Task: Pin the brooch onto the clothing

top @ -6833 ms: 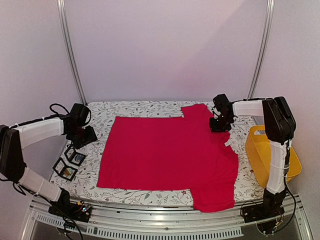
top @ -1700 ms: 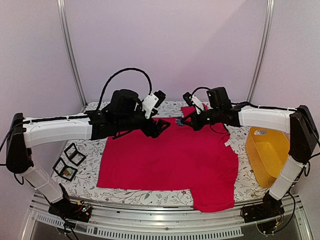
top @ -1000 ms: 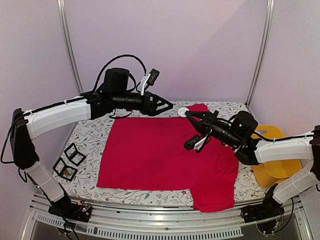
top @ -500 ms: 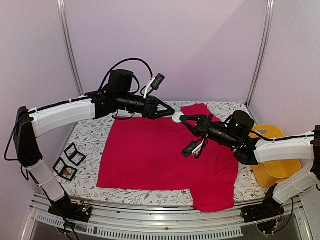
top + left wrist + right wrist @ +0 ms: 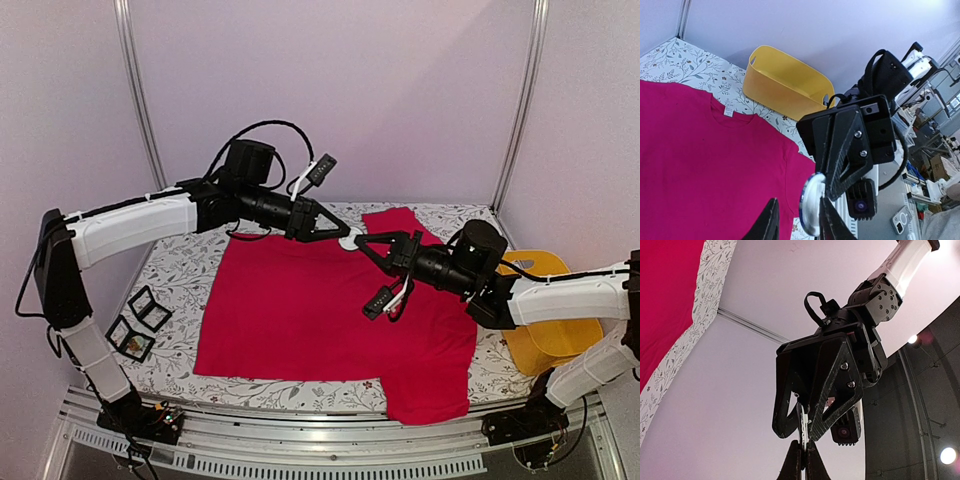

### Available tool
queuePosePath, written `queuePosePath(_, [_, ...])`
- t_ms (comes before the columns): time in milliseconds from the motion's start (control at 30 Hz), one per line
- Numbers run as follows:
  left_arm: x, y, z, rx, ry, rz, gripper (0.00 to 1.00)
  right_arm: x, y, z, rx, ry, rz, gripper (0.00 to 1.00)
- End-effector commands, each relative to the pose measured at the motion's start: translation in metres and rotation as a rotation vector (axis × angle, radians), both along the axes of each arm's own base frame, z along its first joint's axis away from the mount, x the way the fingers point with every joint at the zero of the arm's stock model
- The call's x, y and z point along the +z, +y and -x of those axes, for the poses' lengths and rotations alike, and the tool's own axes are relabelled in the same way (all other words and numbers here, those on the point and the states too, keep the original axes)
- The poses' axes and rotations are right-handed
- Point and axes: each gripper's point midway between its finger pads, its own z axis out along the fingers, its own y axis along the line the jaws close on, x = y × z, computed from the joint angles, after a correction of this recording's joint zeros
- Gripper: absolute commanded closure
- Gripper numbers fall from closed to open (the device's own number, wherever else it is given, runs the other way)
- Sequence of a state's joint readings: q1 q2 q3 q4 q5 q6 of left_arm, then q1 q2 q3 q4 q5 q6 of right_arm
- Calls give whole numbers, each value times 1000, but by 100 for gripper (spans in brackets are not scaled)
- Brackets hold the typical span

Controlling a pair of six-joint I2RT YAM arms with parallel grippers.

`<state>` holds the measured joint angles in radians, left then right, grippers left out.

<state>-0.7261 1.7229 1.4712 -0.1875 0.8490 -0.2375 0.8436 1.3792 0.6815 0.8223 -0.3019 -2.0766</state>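
Note:
The brooch [image 5: 349, 240], a round white disc, hangs in the air above the red T-shirt [image 5: 300, 310], which lies flat on the table. My right gripper [image 5: 362, 243] is shut on the brooch's edge [image 5: 801, 426], as the right wrist view [image 5: 801, 444] shows. My left gripper [image 5: 337, 233] is open and its jaws straddle the brooch [image 5: 811, 205]. In the left wrist view [image 5: 798, 212] the disc lies against the right-hand finger, with a gap to the other. The shirt's white neck label [image 5: 728, 111] shows.
A yellow bin [image 5: 522, 268] stands at the table's right edge, partly behind my right arm, and shows in the left wrist view [image 5: 785, 85]. Small black-framed boxes [image 5: 140, 320] lie at the left. The floral tablecloth [image 5: 185, 260] surrounds the shirt.
Both arms came from the table's sides and met above the shirt. Over the last second the left gripper moved right and closed in around the brooch held by the right gripper.

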Motion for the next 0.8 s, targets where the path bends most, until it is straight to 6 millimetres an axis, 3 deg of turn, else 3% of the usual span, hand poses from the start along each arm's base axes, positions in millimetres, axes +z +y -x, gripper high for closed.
queuePosePath(0, [-4,0,-3,-15,12,-16,75,14,2,4,18,-30,-18,100])
queuePosePath(133, [-4,-1,1,-38,25,-12,88,14,3,3,13,-28,-18,100])
queuePosePath(200, [-2,-1,4,-49,25,-5,99,13,3,2,13,-27,-18,100])
queuePosePath(300, [2,0,8,-68,22,6,100,15,3,3,18,-18,-31,100])
queuePosePath(333, [3,0,10,-69,19,10,100,16,3,2,15,-11,-39,95])
queuePosePath(400, [4,2,8,-45,4,9,100,22,3,0,13,14,-74,65])
queuePosePath(467, [4,6,-1,24,-32,-8,100,32,1,-1,24,89,-158,44])
queuePosePath(533, [5,10,-7,70,-73,-19,100,51,-4,-1,52,197,-293,5])
queuePosePath(633, [8,17,-12,120,-139,-41,100,74,-16,-16,64,459,-494,1])
queuePosePath(700, [8,22,-13,134,-180,-61,100,74,-21,-25,110,813,-553,1])
queuePosePath(767, [7,25,-12,147,-222,-82,100,70,-23,-20,205,1182,-476,1])
